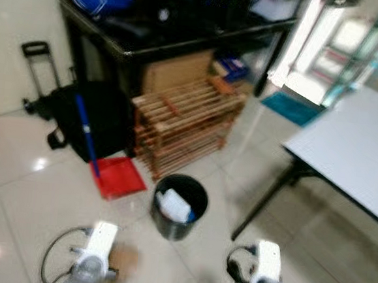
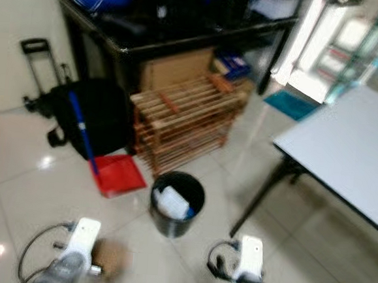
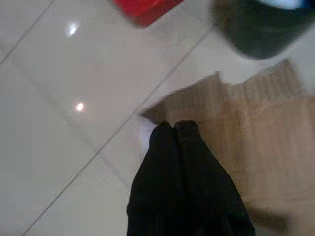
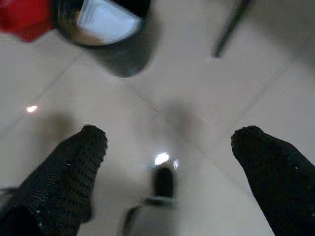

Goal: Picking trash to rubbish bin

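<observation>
A flat piece of brown cardboard (image 3: pixel 256 142) is pinched in the left gripper (image 3: pixel 173 129), whose fingers are clenched together on its edge, high over the tiled floor (image 1: pixel 21 194). Just ahead stands the black rubbish bin (image 1: pixel 179 206) with white trash (image 1: pixel 173 204) inside. The right gripper (image 4: pixel 170 140) hangs spread wide, grasping nothing. A red dustpan (image 1: pixel 117 176) lies beside the bin, below a wooden rack (image 1: pixel 187 125).

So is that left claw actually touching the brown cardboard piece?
Touching. In the left wrist view the left gripper has its black fingers closed together on the edge of the cardboard piece.
</observation>
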`<state>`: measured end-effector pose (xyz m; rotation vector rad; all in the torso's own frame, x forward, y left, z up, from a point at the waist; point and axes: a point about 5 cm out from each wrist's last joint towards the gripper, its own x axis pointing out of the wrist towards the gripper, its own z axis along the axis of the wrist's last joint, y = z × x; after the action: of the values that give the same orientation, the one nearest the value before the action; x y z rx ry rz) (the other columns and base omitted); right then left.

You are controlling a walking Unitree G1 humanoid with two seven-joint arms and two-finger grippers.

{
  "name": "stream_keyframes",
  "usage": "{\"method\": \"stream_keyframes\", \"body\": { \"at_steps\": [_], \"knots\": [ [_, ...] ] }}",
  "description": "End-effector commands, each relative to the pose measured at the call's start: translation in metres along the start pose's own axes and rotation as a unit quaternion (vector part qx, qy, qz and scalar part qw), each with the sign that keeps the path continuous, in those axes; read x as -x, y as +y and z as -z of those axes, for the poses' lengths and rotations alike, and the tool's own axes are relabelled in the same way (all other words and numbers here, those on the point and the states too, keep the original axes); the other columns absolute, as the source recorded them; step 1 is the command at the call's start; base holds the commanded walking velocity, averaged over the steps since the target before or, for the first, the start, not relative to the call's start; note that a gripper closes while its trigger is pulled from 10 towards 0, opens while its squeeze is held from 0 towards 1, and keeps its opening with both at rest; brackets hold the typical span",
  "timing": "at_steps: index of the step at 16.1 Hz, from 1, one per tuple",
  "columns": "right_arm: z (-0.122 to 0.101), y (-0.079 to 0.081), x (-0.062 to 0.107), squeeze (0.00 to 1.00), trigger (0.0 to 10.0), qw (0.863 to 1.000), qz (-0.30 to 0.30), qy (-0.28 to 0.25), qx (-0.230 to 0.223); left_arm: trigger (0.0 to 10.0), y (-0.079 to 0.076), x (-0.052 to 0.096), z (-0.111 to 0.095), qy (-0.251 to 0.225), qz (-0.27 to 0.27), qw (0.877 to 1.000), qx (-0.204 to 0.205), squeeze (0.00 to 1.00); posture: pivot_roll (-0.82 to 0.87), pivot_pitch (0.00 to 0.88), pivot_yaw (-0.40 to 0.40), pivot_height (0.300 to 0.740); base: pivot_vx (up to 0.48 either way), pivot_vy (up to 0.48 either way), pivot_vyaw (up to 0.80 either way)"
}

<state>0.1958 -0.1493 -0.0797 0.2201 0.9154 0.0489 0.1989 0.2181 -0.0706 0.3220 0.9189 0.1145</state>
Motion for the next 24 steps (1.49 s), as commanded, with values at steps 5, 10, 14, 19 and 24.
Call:
{"method": "stream_keyframes", "body": {
  "at_steps": [5,10,14,19,24],
  "knots": [
    [0.0002,-0.0138,0.0028,0.0,10.0,1.0,0.019,0.001,0.002,10.0,-0.0096,-0.0002,-0.008,-0.011,0.011,1.0,-0.002,0.0,-0.04,0.03,-0.087,0.74,0.48,0.0,0.0],
    [0.0005,-0.0137,0.0028,0.0,10.0,1.0,0.016,0.003,-0.002,10.0,-0.0102,-0.0003,-0.0088,-0.012,0.011,1.0,-0.001,0.0,-0.04,0.042,-0.089,0.74,0.48,0.0,-0.41],
    [-0.0005,-0.0143,0.0028,0.0,10.0,1.0,0.018,0.001,-0.004,10.0,-0.013,0.0,-0.0119,-0.023,0.019,1.0,0.009,0.0,-0.04,0.048,-0.093,0.74,0.068,0.0,0.0],
    [-0.0019,-0.0147,0.0027,0.0,10.0,1.0,0.018,-0.001,-0.002,10.0,-0.016,0.0001,-0.0146,-0.031,0.026,0.999,0.011,0.0,-0.04,0.049,-0.097,0.74,0.0,0.0,0.0],
    [-0.0026,-0.0143,0.0025,0.0,10.0,1.0,0.016,-0.001,-0.001,10.0,-0.0147,-0.0001,-0.0147,-0.029,0.02,0.999,0.009,0.0,-0.04,0.049,-0.096,0.74,0.117,0.0,0.0]
  ]
}}
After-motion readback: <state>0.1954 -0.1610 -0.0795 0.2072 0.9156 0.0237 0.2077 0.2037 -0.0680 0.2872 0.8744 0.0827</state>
